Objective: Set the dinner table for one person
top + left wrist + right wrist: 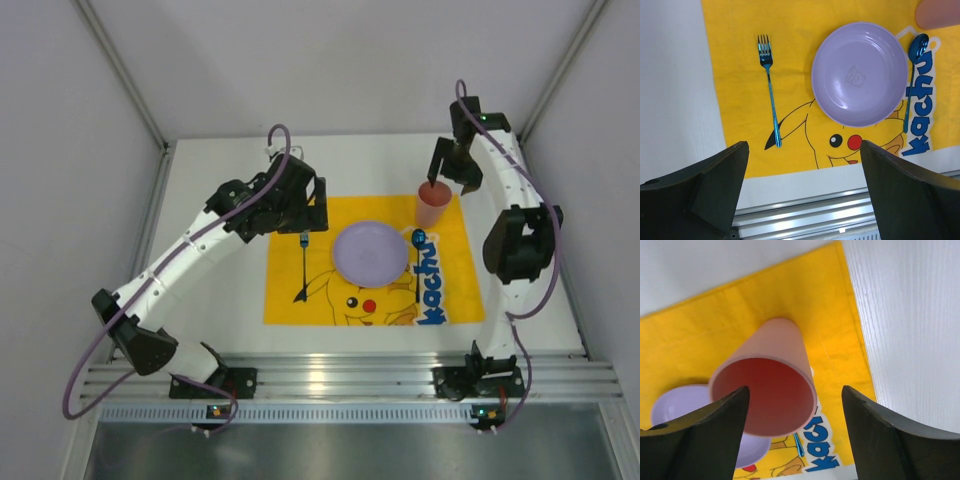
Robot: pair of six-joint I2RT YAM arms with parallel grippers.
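The white dinner table point(215, 195) carries a yellow Pikachu cloth point(300, 310). On the cloth lie a purple plate point(370, 250), a blue fork point(303, 262) to its left and a blue spoon point(417, 262) to its right. A pink cup point(433, 205) stands upright at the cloth's far right corner. My right gripper point(452, 178) is open just above the cup point(767, 385); one fingertip point(727, 410) overlaps the rim and the other is clear of it. My left gripper point(312, 215) is open and empty, above the cloth's far left edge, looking down on the fork point(769, 85) and plate point(860, 75).
A ribbed aluminium rail point(350, 375) runs along the table's near edge, with both arm bases on it. White walls enclose the table at the left, the right and the back. Bare white tabletop point(910, 315) lies right of the cloth.
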